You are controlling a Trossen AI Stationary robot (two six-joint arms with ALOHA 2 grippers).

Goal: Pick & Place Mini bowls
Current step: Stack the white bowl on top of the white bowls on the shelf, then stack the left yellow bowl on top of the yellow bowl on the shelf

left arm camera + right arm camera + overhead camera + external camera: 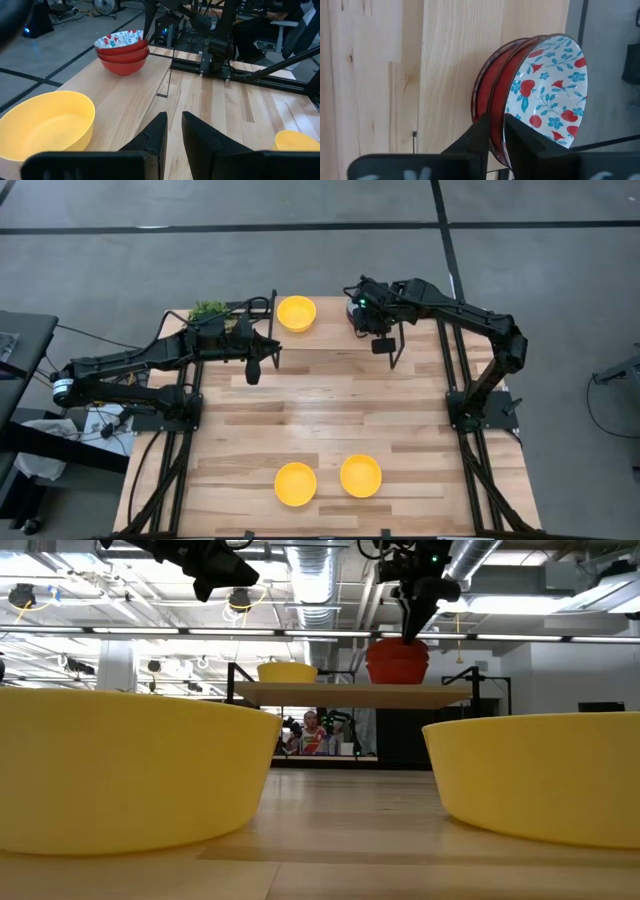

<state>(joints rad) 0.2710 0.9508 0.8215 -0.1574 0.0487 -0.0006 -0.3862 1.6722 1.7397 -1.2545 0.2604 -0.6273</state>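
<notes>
At the far edge of the table: a stack of red bowls (122,51), the top one white inside with a red and blue floral pattern, is seen near the right-hand far corner.
Writing: no brand, label or readable text can be made out on any bowl or on the arms.
Right gripper (495,131): its two dark fingers are held only narrowly apart, astride the rim of the top floral bowl (547,90); one finger lies inside that rim, the other outside against the red wall. Whether the rim is actually pinched cannot be told.
Right gripper, level view: it is seen coming down from above onto the red stack (397,661).
Left gripper (173,131): its fingers are set narrowly apart with a slim gap between them, and nothing is held or touched; it hangs above bare wood.
Yellow bowl, far side (296,312): it is placed at the far edge, between the two grippers.
Yellow bowls, near side: two are set just beside each other near the front edge, one to the left (295,483) and one to the right (360,475).
Table (330,410): pale wooden planks are seen.
Green plant (209,310): it is seen at the far left corner, behind the left arm.
</notes>
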